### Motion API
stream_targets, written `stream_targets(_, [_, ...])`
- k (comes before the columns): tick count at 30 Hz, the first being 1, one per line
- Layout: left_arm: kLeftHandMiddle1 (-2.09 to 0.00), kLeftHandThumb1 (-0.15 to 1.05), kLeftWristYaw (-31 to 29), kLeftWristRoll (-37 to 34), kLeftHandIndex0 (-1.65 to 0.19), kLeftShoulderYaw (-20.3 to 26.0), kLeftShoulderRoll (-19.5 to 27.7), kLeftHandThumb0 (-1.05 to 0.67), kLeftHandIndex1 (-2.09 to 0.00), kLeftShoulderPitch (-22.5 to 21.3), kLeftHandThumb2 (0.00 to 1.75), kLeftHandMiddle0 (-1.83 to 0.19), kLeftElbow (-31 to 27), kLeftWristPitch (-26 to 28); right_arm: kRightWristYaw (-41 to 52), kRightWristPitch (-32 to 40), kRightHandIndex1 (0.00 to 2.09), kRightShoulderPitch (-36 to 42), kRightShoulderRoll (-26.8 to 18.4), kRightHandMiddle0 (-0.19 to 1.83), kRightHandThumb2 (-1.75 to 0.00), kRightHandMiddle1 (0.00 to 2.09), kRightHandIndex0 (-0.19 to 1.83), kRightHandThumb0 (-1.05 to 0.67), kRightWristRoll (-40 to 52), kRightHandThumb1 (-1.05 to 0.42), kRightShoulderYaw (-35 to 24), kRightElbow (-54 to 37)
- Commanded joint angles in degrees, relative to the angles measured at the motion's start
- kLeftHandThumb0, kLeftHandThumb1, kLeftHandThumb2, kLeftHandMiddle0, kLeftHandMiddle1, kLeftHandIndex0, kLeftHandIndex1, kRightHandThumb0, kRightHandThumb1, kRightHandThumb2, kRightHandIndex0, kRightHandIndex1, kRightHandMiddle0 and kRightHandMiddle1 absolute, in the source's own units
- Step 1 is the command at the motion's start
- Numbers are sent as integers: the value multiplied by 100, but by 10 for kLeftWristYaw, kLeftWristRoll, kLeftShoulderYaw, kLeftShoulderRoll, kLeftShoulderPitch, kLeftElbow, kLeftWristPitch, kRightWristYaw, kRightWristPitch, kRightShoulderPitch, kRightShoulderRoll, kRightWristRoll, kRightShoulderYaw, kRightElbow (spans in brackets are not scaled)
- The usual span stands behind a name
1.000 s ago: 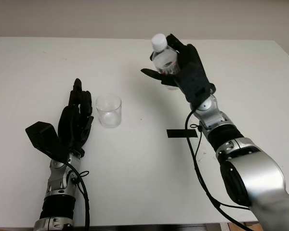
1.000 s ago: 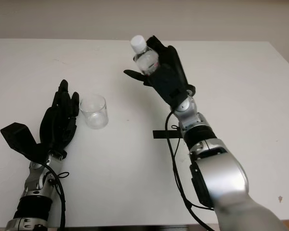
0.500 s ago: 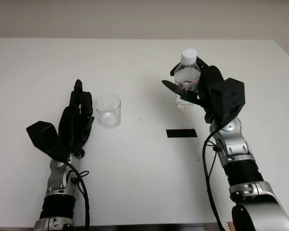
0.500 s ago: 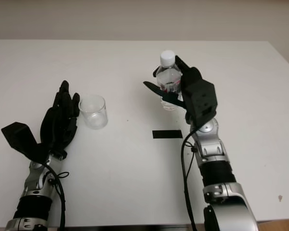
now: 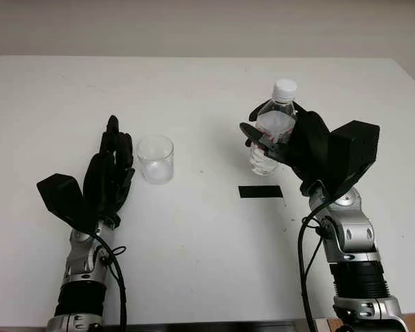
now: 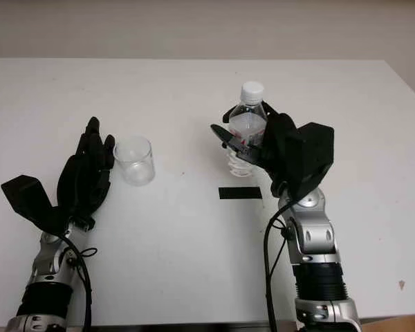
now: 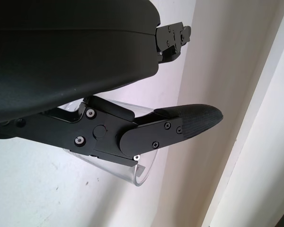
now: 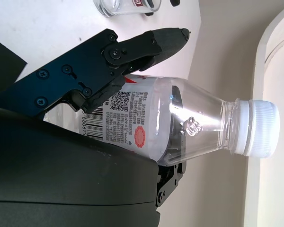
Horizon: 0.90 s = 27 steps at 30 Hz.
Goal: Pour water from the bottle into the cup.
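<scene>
On your white table (image 5: 194, 90), right hand (image 5: 301, 142) clasping the capped bottle (image 5: 271, 128) upright, left hand (image 5: 109, 176) open, holding nothing, beside the empty cup (image 5: 155, 158).

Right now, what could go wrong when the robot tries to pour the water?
1. The bottle has its white cap on, so likely nothing comes out.
2. The right hand holds the bottle well apart from the cup; pouring early would wet the table.
3. The open left hand sits beside the cup and might knock it.
</scene>
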Motion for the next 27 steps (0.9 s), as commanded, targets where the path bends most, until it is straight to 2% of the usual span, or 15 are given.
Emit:
stream_targets(1, [-5,105,-1,2,17,2,4,-70,-5,9,62,15,-8,1,-4,7,209,1,7,107,-38,209,152,-39,0,-105,-2,-8])
stream_targets(10, [-6,105,-1,2,17,1,5,-69,-5,13,62,14,-15,2,-2,14,209,1,9,115,-39,209,160,-39,-4,-105,-1,18])
stream_targets(20, [-5,105,0,2,17,2,7,-70,-5,16,61,15,-21,8,4,46,209,14,9,113,-40,209,157,-39,-5,-105,-1,3])
stream_targets(27, [-6,105,-2,-1,16,4,9,-70,-6,18,60,15,-24,10,-1,38,209,29,15,115,-40,209,159,-38,-9,-105,-1,-4])
